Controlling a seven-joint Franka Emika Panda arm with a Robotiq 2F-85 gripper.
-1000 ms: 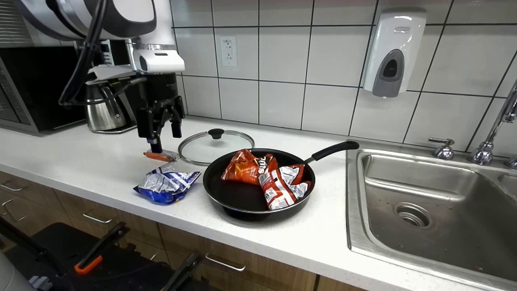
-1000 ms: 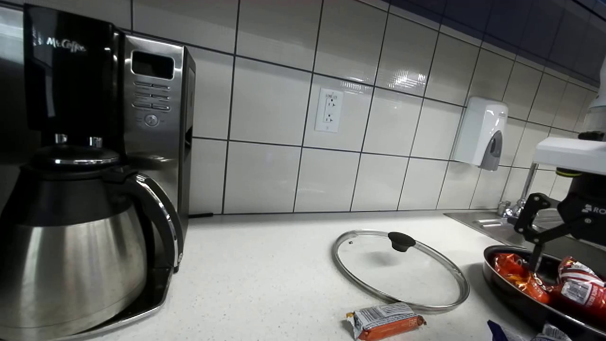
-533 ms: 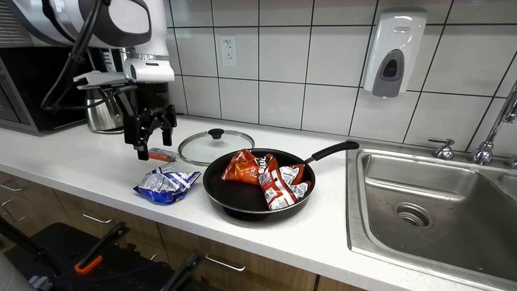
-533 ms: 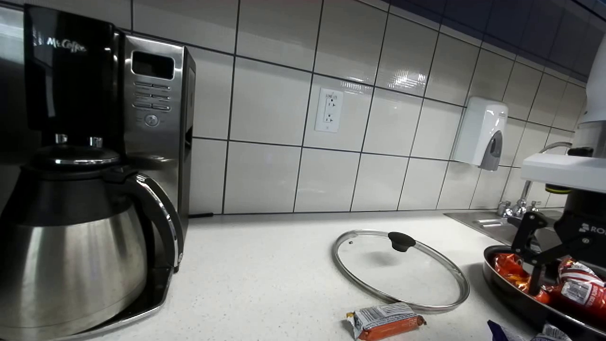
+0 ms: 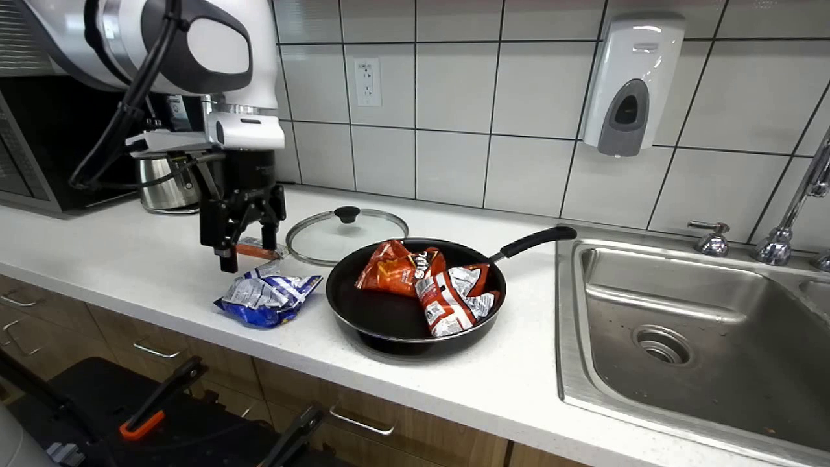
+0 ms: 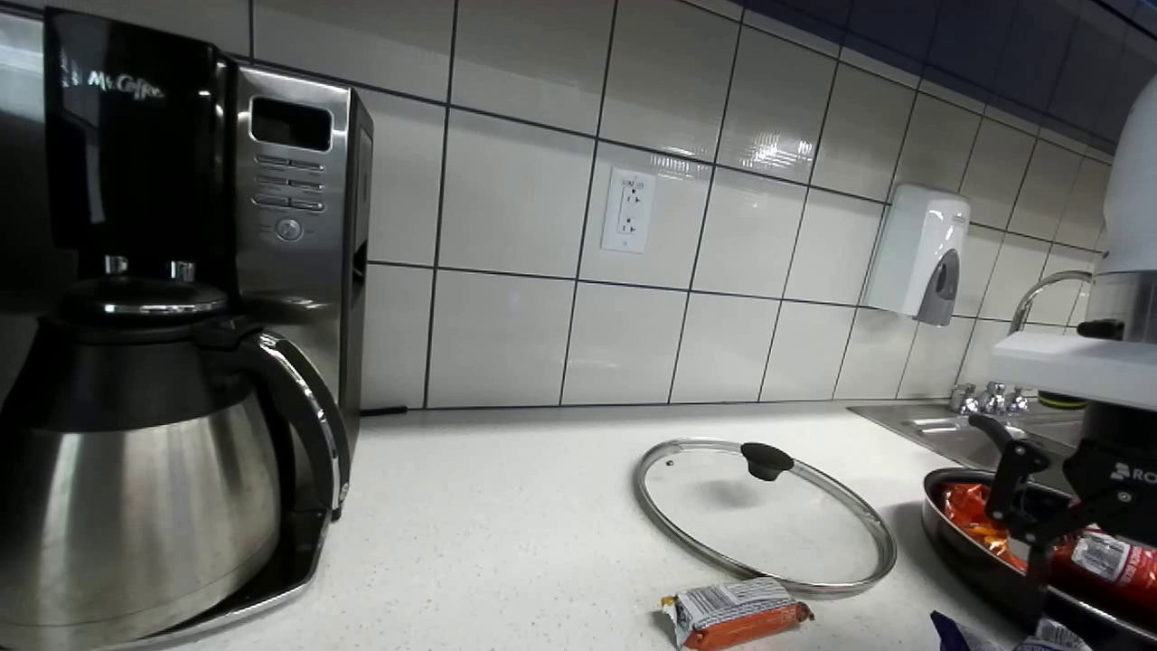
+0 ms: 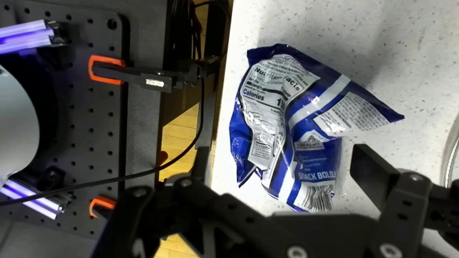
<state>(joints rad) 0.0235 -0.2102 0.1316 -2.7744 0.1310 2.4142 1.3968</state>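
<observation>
My gripper [image 5: 249, 251] is open and empty, pointing down above the counter. In the wrist view its two fingers [image 7: 283, 161] stand wide apart. A crumpled blue and white snack bag [image 5: 267, 297] lies just below and in front of it, not touched. In the wrist view the bag [image 7: 287, 122] lies beyond and between the fingers. A small orange and grey packet [image 5: 254, 248] lies behind the fingers; it also shows in an exterior view [image 6: 737, 615]. A black pan [image 5: 376, 311] to the side holds an orange bag [image 5: 392, 272] and a red and white bag [image 5: 447, 305].
A glass lid [image 5: 324, 239] lies behind the pan. A steel sink [image 5: 616, 259] is beyond the pan handle [image 5: 535, 241]. A coffee maker [image 6: 298, 208] with a steel carafe [image 6: 154, 515] stands by the wall. The counter's front edge [image 5: 214, 347] runs close to the blue bag.
My gripper has moved from above the small packet toward the counter's front edge and the blue bag, then lower. It stays open. The bags, packet, pan and lid have not moved.
</observation>
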